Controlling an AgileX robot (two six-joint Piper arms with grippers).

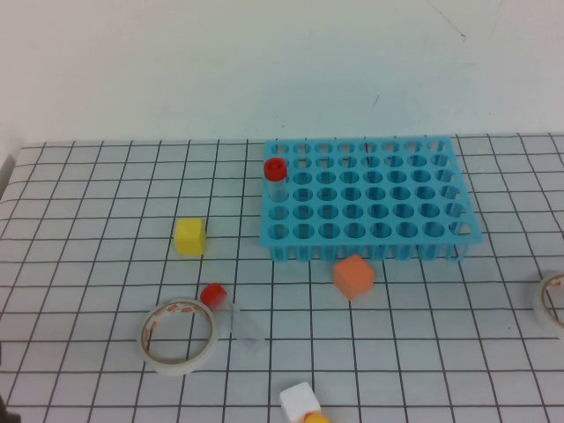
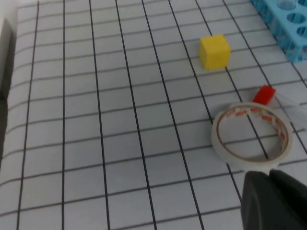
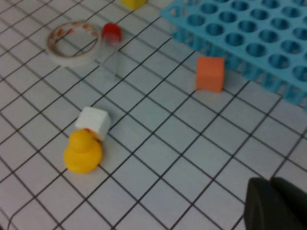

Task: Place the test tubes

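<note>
A blue test tube rack (image 1: 464,189) stands at the back right of the gridded table. One red-capped test tube (image 1: 276,174) stands upright in a hole of its left column. A second red-capped tube (image 1: 231,313) lies flat on the table, touching a tape roll (image 1: 150,339). Neither gripper shows in the high view. In the left wrist view my left gripper (image 2: 268,175) is shut and empty, hovering just short of the tape roll (image 2: 217,140), with the lying tube's red cap (image 2: 264,94) beyond. My right gripper (image 3: 269,182) is shut and empty above bare grid, well short of the rack (image 3: 242,29) and the lying tube (image 3: 111,48).
A yellow cube (image 1: 189,236) sits left of the rack and an orange cube (image 1: 353,276) just in front of it. A white cube (image 1: 298,401) and a yellow duck (image 3: 83,152) lie at the near edge. Another tape roll (image 1: 553,300) is at the right edge.
</note>
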